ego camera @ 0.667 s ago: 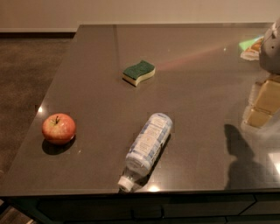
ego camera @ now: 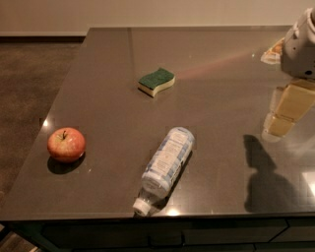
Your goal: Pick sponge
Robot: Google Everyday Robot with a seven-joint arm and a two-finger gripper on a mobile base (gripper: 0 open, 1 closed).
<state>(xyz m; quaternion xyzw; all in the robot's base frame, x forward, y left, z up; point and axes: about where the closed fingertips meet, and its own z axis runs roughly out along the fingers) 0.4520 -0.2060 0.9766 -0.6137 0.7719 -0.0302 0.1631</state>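
1. Nearest the front edge of the counter (ego camera: 98,197), I see a clear plastic bottle (ego camera: 165,170) lying on its side. Its white cap points toward that edge and its base angles away to the right.
2. Left of the bottle and well apart from it, a red apple (ego camera: 66,144) stands stem up near the counter's left edge.
3. On the right side, a dark shadow (ego camera: 263,172) lies on the counter surface.
4. Just beyond the shadow, the gripper (ego camera: 281,122) hangs over the right part of the counter, its yellowish end pointing down and to the left. The gripper is spread.
5. The grey arm housing (ego camera: 300,44) enters from the right edge, above the gripper.
6. Farther back, about mid-width of the counter, the sponge (ego camera: 156,81) lies flat, dark green side up, with the pale yellow layer showing along its near edge. It touches nothing and lies well apart from the gripper, the apple and the bottle.
7. Behind the counter's far edge runs a pale wall (ego camera: 147,15).
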